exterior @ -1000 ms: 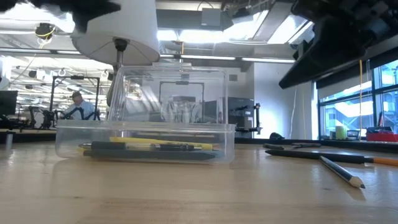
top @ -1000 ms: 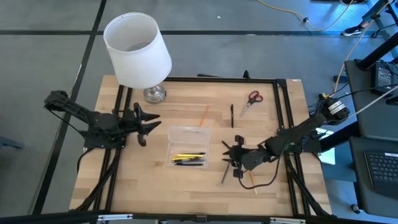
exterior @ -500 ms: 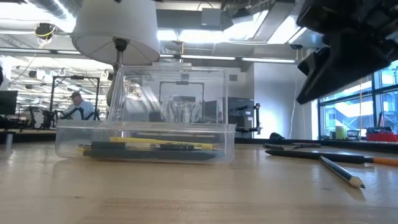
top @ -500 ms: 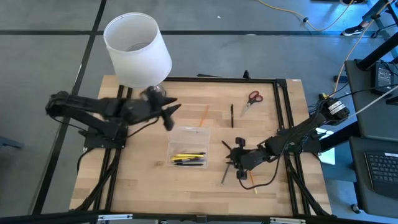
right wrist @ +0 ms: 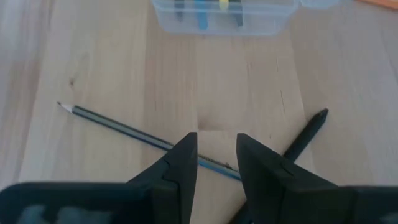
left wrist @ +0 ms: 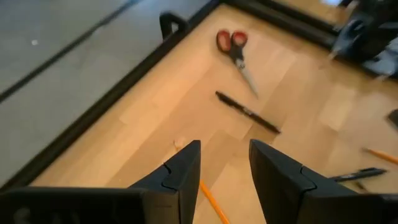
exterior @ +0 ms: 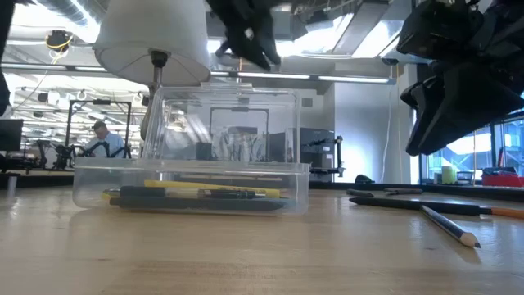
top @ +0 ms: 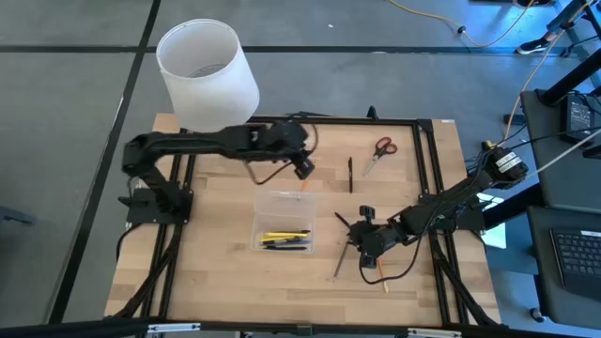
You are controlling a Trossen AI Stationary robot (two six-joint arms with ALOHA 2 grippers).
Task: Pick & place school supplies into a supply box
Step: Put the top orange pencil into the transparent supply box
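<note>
The clear supply box (top: 285,221) stands mid-table with yellow and dark pens lying in it (exterior: 192,193). An orange pencil (top: 308,175) lies flat just beyond the box. My left gripper (top: 302,169) hovers open above it, and the pencil's end (left wrist: 211,200) shows between the fingers. A black pen (left wrist: 249,112) and red-handled scissors (left wrist: 234,47) lie farther on. My right gripper (top: 361,246) hangs open over a grey pencil (right wrist: 124,131) that lies flat on the wood. A black pen (right wrist: 305,140) lies beside it.
A white-shaded lamp (top: 207,75) stands at the far left corner. Another orange pencil (top: 381,273) lies near the right gripper. A black frame (top: 427,169) borders the tabletop. Bare wood lies at the near left of the box.
My left gripper has swung from the table's left edge toward the far middle, reaching out past the lamp to above the orange pencil. My right gripper has tipped a little further downward in place. No object has moved.
</note>
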